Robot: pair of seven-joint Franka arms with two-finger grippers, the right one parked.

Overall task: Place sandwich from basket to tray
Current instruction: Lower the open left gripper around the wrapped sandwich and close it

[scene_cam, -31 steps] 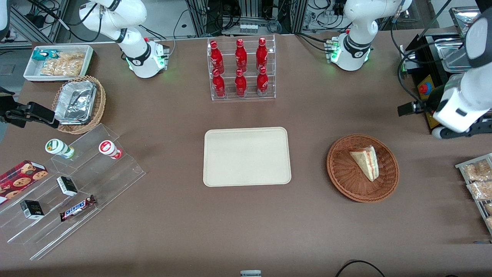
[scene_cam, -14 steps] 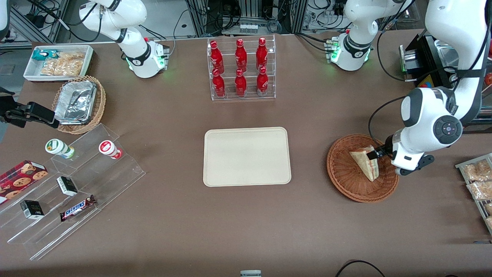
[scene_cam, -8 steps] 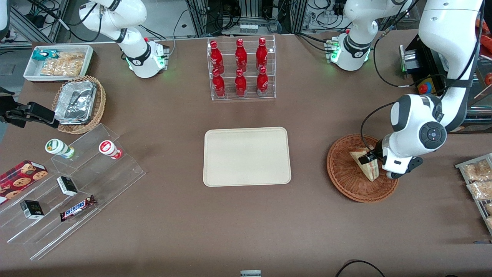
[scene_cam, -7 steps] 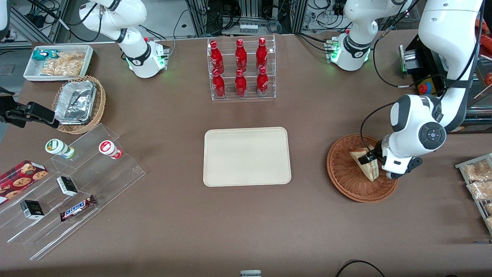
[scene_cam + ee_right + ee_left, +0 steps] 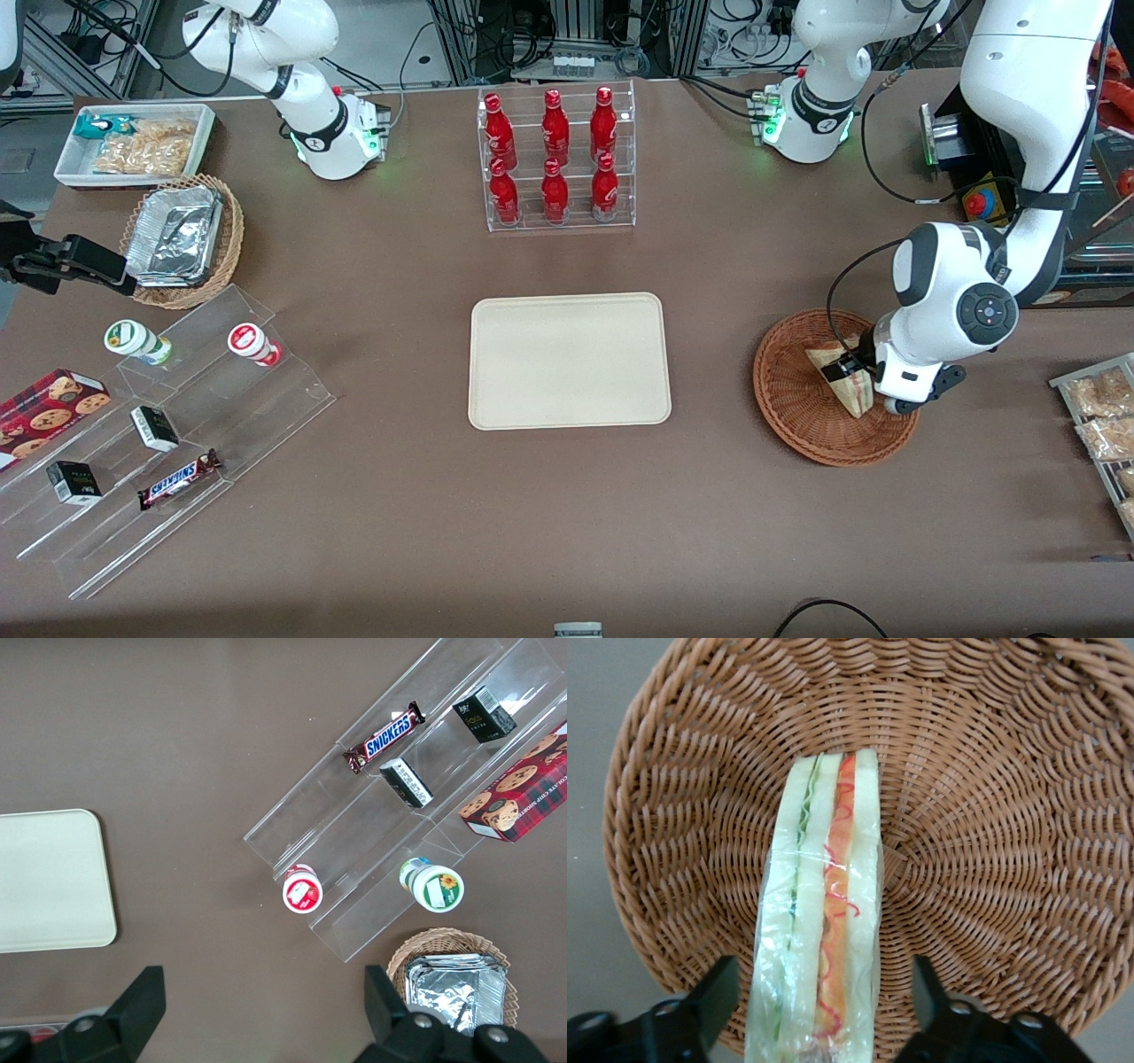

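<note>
My gripper (image 5: 819, 1010) is down in the basket (image 5: 992, 815), fingers (image 5: 700, 1010) spread apart, one on each flat bread face of the sandwich (image 5: 824, 930). There's a gap on both sides, so no contact yet as far as I can tell; the very tips show low in the wrist camera's view.

The sandwich stands on edge, wrapped in clear film, filling layers facing up at me, running from between my fingers out toward the basket's middle. In the front view my gripper (image 5: 852, 370) sits over the wedge (image 5: 850, 388), and the basket (image 5: 797, 408) rests flat on the table.

Status: approach and alignment look done. Grasp not closed, nothing lifted.

Left to do: close on the bread faces, lift clear of the wicker rim, carry toward the parked arm's end of the table, set down, release.

The tray (image 5: 567, 361) is well apart from me, nothing on it. Farther off still, the rack of red bottles (image 5: 555, 158) stands near the tray's long edge, not in my likely path.
</note>
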